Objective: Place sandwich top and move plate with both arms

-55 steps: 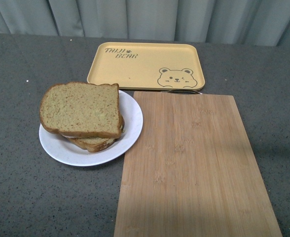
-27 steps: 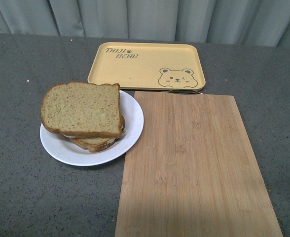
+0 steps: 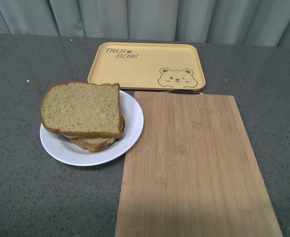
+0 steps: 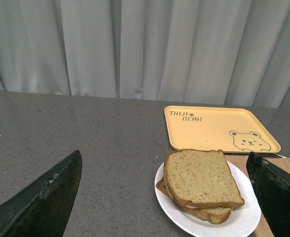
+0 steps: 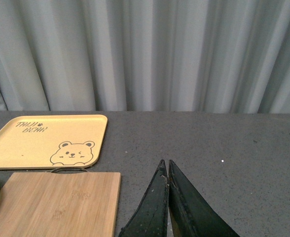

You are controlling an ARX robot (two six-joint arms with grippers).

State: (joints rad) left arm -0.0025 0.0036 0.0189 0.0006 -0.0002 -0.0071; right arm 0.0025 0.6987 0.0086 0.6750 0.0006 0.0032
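sandwich top: plain tan slice w/ dark crust, mid-left of front frame. Lies flat on the lower slice, a bit skewed, so the lower one's corner pokes out toward the frame bottom. Thin white strip shows btw the slices, can't tell what it is.
plate: white, round, shallow, under the stack, mid-left of front frame. Right rim meets the left edge of the bamboo cutting board and seems to overlap it slightly.
tray: yellow w/ bear print, top centre, nothing on it. Prob the drop-off for the plate, just a guess.
left gripper: fingers spread wide, holding nothing. Wrist cam has the plate + stack framed near one finger, so it's prob lining up for a rim grab.
right gripper: fingers pressed together, empty, above bare table beside the board.
front view: neither arm visible.
step: top looks placed, plate move not yet begun.
next: each arm needs an opposite rim, and right must open first.
risk: skewed top may slide if the plate tilts, and the low rim gives little to grip.
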